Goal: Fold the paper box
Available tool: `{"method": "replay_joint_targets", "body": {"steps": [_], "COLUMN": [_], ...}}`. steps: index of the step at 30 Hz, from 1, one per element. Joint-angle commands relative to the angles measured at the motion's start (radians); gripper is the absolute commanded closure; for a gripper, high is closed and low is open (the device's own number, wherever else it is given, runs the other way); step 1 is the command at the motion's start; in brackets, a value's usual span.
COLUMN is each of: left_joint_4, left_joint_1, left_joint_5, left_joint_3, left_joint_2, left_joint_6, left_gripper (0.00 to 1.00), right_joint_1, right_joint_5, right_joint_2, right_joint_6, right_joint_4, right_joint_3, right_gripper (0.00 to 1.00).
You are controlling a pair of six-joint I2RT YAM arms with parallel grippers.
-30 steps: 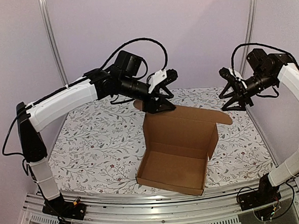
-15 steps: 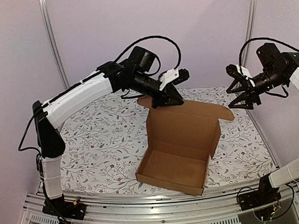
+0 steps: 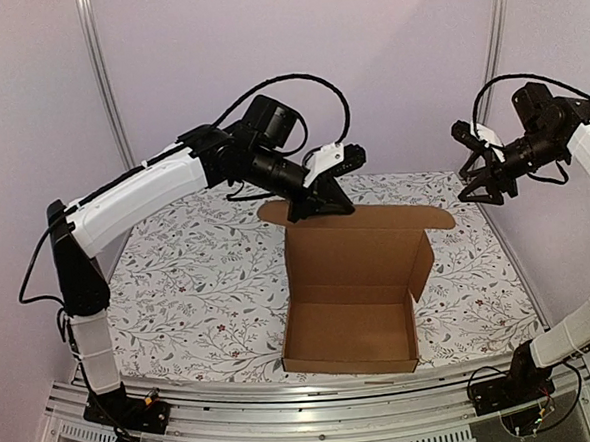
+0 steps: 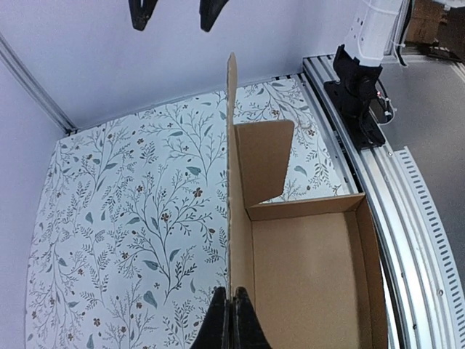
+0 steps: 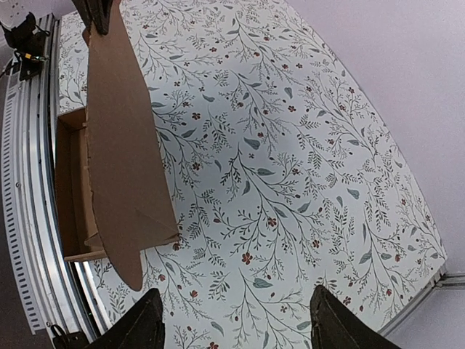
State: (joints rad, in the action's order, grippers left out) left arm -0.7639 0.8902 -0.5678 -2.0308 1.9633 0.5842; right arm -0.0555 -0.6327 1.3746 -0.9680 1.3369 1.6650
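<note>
Brown corrugated cardboard, plain and unmarked, forms the shallow rectangular paper box (image 3: 348, 330), whose tray sits on the white floral-printed table cover (image 3: 189, 288) near the front, just behind the ribbed aluminium rail (image 3: 286, 397). Its lid panel (image 3: 349, 256) stands upright from the back wall, with the rounded top flap (image 3: 395, 216) standing up roughly in line with it and a side wing (image 3: 421, 263) folded forward at the right end. The black left gripper (image 3: 319, 205) is clamped narrow on the lid's upper edge toward its left end; the left wrist view shows its fingertips (image 4: 221, 327) pressed together on the sheet, seen edge-on. The black right gripper (image 3: 482, 192) hangs in the air off to the right, spread wide, holding nothing and well apart from the box. The lid looks ready to be brought down over the tray, and the risks come from that single off-centre pinch. With the right end unsupported the panel may twist as it swings, so the wing could land outside the tray wall instead of tucking inside. Nothing pins the light tray, so a forward pull may drag it toward the rail or tip it. The thin edge could also slip out of the clamp.
</note>
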Motion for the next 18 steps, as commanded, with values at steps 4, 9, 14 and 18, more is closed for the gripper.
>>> {"method": "replay_joint_targets", "body": {"steps": [4,9,14,18], "left_joint_4": [0.045,0.072,0.105,0.133], "left_joint_1": [0.008,0.0,-0.009,-0.015], "left_joint_5": [0.018,0.02,0.017,0.032], "left_joint_3": [0.062,0.072,0.099,0.11], "left_joint_2": [-0.045,-0.048,-0.055,-0.057], "left_joint_6": [0.005,-0.012,-0.029,-0.052], "left_gripper": [1.0,1.0,1.0,1.0], "right_joint_1": [-0.028,-0.084,-0.145,-0.177], "right_joint_5": [-0.001,-0.015,-0.014,-0.032], "right_joint_2": [0.003,-0.027,-0.029,-0.028], "right_joint_6": [-0.035,-0.006,0.014,0.02], "right_joint_4": [0.232,0.196,0.18,0.178], "right_joint_3": [-0.044,-0.073,-0.1,-0.114], "right_gripper": [0.3,0.3,0.3,0.29]}}
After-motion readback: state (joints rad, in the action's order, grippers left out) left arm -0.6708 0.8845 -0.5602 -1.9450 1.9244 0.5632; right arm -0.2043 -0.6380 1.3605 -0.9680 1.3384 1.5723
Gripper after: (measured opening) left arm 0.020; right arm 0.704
